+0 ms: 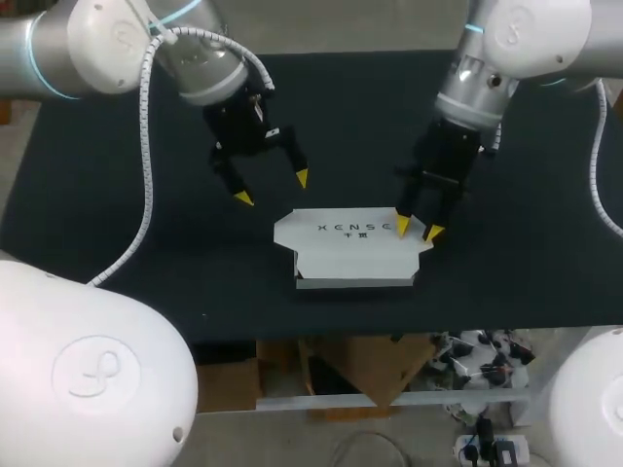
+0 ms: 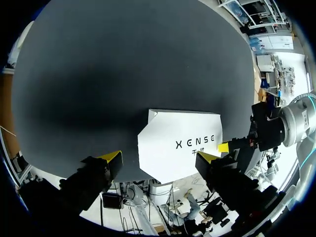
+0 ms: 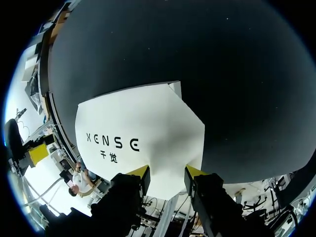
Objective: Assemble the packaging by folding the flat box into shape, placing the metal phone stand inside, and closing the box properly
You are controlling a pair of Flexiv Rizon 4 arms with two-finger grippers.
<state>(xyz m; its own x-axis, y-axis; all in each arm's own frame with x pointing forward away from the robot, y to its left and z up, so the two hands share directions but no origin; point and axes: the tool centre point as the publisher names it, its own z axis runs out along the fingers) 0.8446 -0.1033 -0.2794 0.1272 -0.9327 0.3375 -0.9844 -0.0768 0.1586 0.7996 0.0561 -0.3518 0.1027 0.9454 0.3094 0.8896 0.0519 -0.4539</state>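
Head view — left claw (image 1: 273, 189) hovers spread, right claw (image 1: 418, 229) spread over box (image 1: 341, 258).

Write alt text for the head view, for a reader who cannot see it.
A white box sits on a black table. The right gripper is at its right end; the left gripper hangs open above the table beside its far left corner.

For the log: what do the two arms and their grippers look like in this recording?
The left arm and right arm have rounded white housings over silver-grey links, with thin light-blue rings at joints. A white coiled cable hangs from the left arm, and a plainer white cable from the right. The left gripper and right gripper are black, each with two fingers ending in bright yellow tips.
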